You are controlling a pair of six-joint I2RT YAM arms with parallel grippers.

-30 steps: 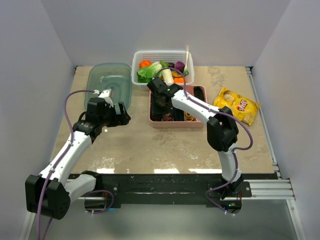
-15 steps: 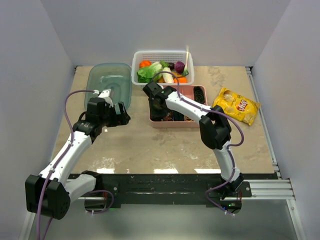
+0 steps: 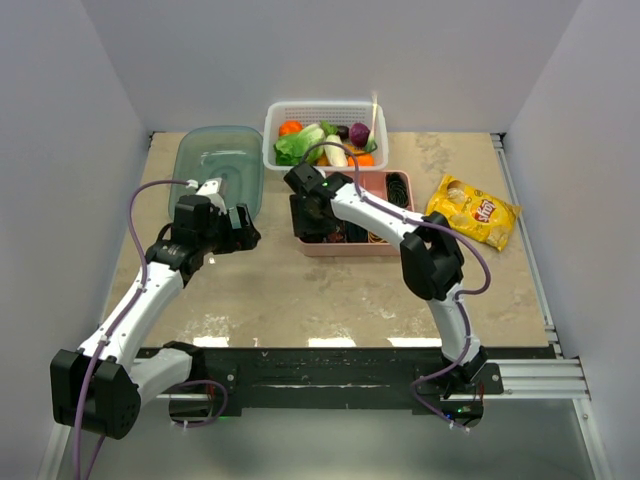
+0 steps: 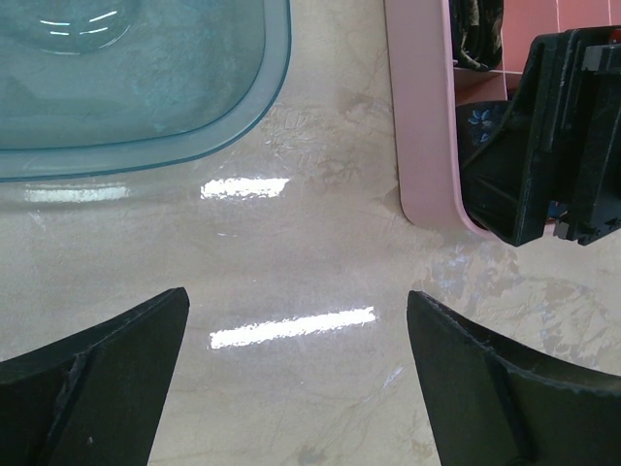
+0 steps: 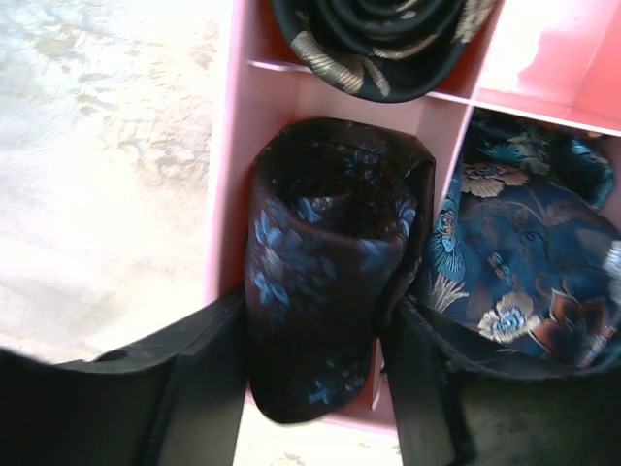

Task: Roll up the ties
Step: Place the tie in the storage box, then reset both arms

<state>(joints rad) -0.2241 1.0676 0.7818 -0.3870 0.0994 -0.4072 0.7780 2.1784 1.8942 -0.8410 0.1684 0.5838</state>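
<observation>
hovers with left gripper (image 4: pixel 296 303) wide apart over table (image 4: pixel 310 243). flanks rolled maroon tie (image 5: pixel 325 252) in corner compartment of pink tray (image 5: pixel 228 194) with right gripper (image 5: pixel 315 335), fingers (image 5: pixel 194 388) touching both sides; cannot tell if clamped.

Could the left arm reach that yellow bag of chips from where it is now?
Probably not. The chip bag lies far to the right, and the pink tray and the right arm stand between it and the open left pincer.
</observation>
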